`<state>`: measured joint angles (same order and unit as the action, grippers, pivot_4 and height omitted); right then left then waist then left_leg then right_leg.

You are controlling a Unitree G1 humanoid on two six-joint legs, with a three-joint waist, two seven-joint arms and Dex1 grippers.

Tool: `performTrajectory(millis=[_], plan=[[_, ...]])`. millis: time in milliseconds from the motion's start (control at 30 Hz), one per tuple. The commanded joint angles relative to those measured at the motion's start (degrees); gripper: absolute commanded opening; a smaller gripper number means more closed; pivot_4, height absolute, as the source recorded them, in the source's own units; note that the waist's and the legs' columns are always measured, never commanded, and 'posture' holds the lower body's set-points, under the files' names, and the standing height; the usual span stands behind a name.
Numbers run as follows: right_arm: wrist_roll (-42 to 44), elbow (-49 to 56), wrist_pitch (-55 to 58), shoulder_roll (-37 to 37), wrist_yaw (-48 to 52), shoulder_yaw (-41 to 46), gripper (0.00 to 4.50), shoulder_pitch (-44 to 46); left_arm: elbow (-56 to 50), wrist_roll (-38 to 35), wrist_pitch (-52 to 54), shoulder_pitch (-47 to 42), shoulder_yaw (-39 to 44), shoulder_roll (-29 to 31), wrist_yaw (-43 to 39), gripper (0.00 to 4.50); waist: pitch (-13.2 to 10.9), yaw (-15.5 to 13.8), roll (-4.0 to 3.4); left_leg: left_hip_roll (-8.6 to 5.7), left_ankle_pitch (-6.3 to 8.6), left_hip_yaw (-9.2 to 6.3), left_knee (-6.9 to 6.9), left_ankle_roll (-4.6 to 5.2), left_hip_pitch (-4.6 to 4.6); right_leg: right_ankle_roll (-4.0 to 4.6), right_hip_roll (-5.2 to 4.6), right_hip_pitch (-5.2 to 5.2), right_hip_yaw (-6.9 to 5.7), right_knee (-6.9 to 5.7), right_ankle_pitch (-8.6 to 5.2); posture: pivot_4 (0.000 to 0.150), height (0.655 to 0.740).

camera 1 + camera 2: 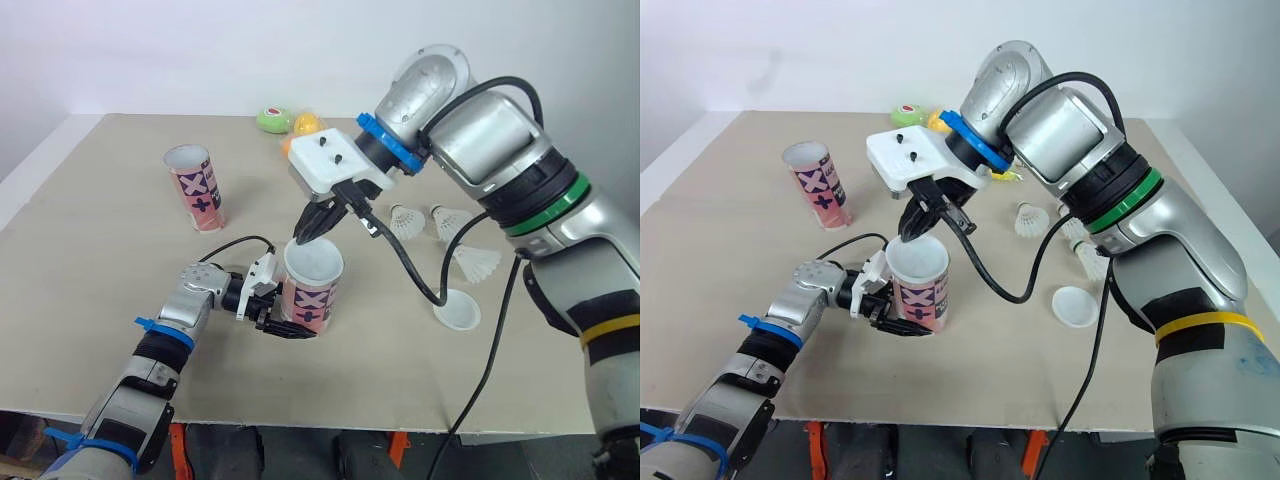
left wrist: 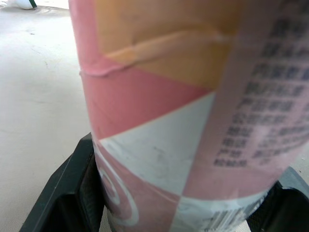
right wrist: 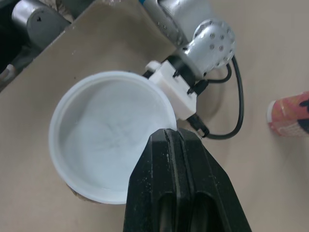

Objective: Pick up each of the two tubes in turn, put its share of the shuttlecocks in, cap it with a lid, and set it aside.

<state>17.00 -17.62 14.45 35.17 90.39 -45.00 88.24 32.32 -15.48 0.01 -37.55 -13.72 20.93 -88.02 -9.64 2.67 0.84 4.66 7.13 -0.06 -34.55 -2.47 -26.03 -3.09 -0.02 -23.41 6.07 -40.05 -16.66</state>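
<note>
Held tube (image 2: 164, 121) cut off at the left wrist view's edges, print blurred; inside hidden under the lid (image 3: 108, 140)

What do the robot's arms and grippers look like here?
Both arms are silver-grey jointed shells. The right arm carries a blue wrist ring, a green band, a yellow band and a looping black cable. The left arm has blue ties. Each wrist bears a white mount; the left gripper and right gripper have black fingers.

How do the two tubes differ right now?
The near tube wears a white lid; the far tube is open-topped. The near tube is gripped by the left hand; the far tube stands free. Both are upright with the same pink pattern.
</note>
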Motion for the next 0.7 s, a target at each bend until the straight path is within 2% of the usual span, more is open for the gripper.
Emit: performTrajectory(millis=[33, 333, 700], plan=[[-1.32, 1.20, -1.70, 0.38, 2.11, 0.66, 0.04, 0.62, 2.70, 2.92, 1.48, 1.42, -1.04, 1.11, 1.13, 3.27, 0.00, 0.00, 0.00, 0.00, 0.00, 0.00, 0.00, 0.00, 0.00, 0.00, 0.00, 0.00, 0.00, 0.00, 0.00, 0.150, 0.7321], [-5.07, 1.36, -3.99, -0.15, 2.11, 2.40, 0.04, 0.65, 2.53, 2.90, 1.68, 1.41, -1.08, 0.89, 1.24, 3.27, 0.00, 0.00, 0.00, 0.00, 0.00, 0.00, 0.00, 0.00, 0.01, 0.01, 0.00, 0.00, 0.00, 0.00, 0.00, 0.150, 0.7321], [-1.79, 8.30, -1.85, 2.40, 2.11, 1.73, 0.04, -1.66, 2.36, 2.86, 1.79, 1.49, -1.06, 0.87, 1.47, 3.27, 0.00, -0.01, 0.00, 0.00, 0.00, 0.00, 0.01, 0.00, 0.00, 0.03, -0.01, 0.01, 0.00, 0.00, -0.03, 0.150, 0.7321]])
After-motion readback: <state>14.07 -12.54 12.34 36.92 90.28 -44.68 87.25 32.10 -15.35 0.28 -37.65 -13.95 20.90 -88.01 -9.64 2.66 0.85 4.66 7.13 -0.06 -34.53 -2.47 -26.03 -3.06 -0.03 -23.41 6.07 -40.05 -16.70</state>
